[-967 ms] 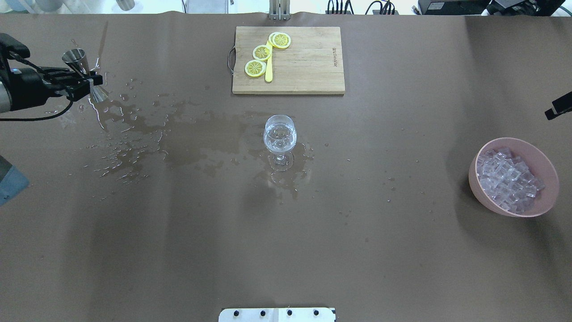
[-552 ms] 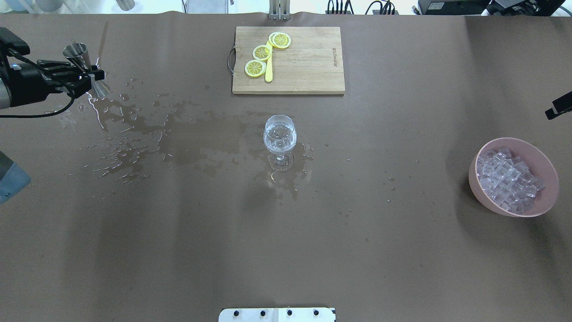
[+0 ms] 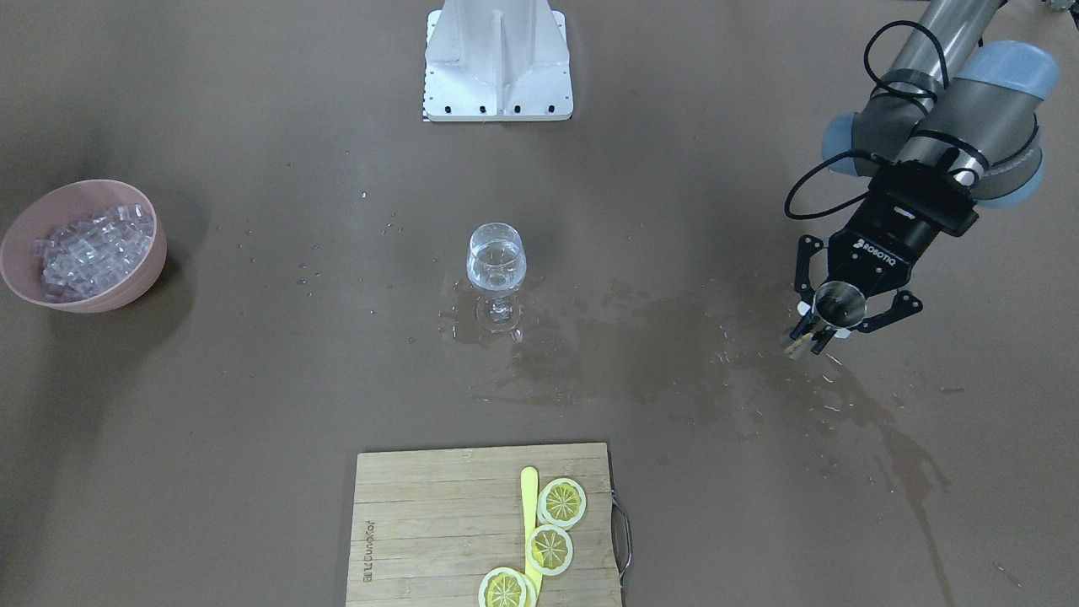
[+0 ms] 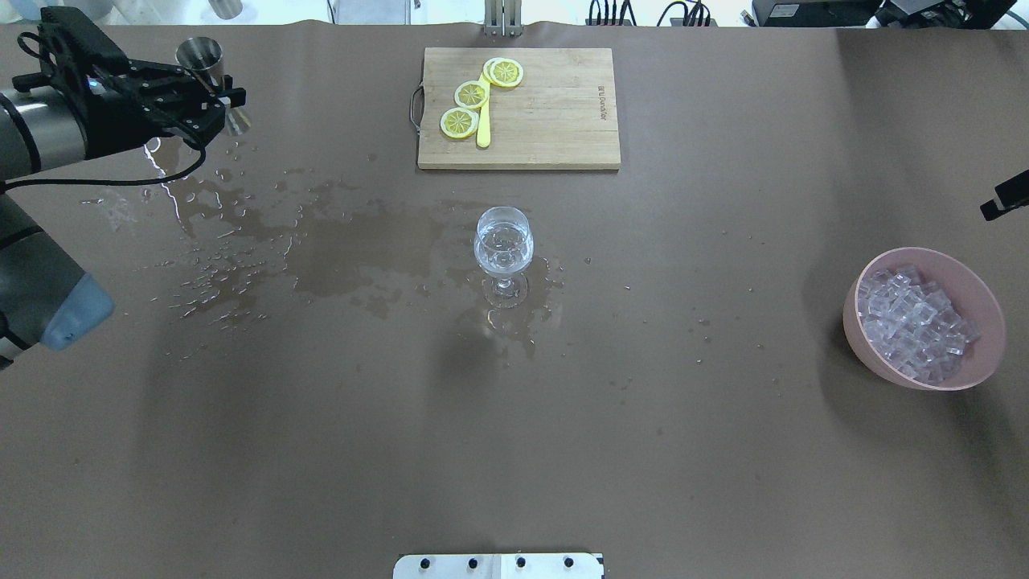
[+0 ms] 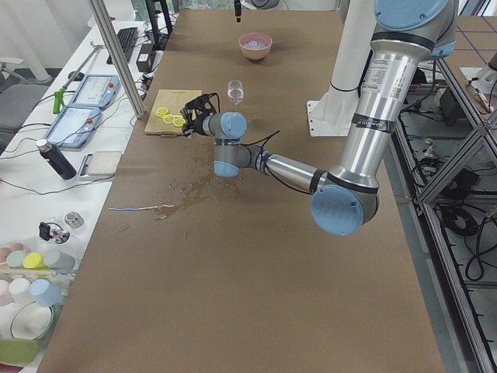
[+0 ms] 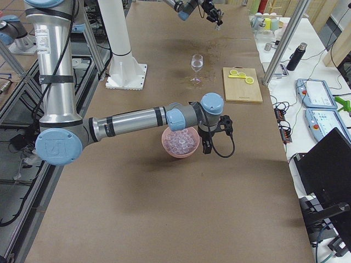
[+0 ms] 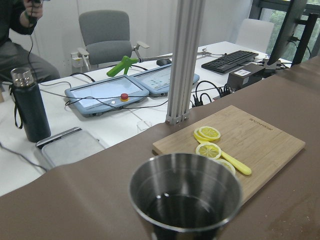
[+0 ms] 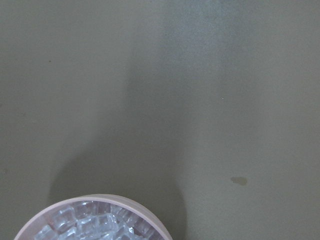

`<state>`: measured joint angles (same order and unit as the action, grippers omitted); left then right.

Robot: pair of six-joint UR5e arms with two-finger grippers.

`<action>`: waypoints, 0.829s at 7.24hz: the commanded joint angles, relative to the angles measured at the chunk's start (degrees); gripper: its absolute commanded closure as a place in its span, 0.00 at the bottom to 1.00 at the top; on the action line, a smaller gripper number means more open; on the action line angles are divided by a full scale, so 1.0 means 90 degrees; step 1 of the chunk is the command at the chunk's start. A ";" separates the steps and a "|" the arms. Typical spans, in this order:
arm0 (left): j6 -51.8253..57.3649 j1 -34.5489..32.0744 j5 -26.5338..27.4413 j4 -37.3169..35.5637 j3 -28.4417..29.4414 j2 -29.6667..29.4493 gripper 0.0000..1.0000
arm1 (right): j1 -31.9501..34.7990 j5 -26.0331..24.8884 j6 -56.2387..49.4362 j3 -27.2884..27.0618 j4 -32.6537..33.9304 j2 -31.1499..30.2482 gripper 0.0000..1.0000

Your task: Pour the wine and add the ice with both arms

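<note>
My left gripper [image 4: 219, 98] is shut on a steel jigger [image 4: 199, 53] and holds it upright above the table's far left, well to the left of the wine glass. It also shows in the front-facing view [image 3: 829, 327], with the jigger [image 3: 839, 303] between its fingers. The jigger's cup [image 7: 185, 192] shows at the bottom middle of the left wrist view, dark inside with a few glints. The wine glass [image 4: 504, 240] stands mid-table with clear liquid in it. A pink bowl [image 4: 858, 326] of ice [image 4: 912, 322] sits at the right. Of my right gripper only a black tip [image 4: 1005, 193] shows, beyond the bowl.
A wooden cutting board [image 4: 555, 121] with lemon slices [image 4: 460, 122] and a yellow knife lies behind the glass. Spilled liquid [image 4: 321, 249] spreads from the glass towards the left. The white base block [image 3: 497, 59] stands at the robot's edge.
My left gripper has risen and moved farther back and to the right with the jigger. The glass, the bowl and the right gripper have not moved.
</note>
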<state>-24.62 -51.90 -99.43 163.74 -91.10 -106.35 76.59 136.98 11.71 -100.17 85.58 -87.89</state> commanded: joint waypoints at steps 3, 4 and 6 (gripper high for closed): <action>0.0615 0.1786 0.2143 -0.1640 -0.0591 -0.0827 1.00 | 0.0005 0.0083 0.0114 0.0055 0.0003 -0.0058 0.00; 0.1438 0.2043 0.2654 -0.1834 -0.0591 -0.1013 1.00 | 0.0005 0.0093 0.0144 0.0056 0.0003 -0.0049 0.00; 0.1923 0.2327 0.3097 -0.1983 -0.0610 -0.1123 1.00 | 0.0005 0.0122 0.0222 0.0046 0.0003 -0.0048 0.00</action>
<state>-10.15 -32.94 -74.49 146.65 -96.53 -115.86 76.64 137.90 13.39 -99.70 85.60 -88.34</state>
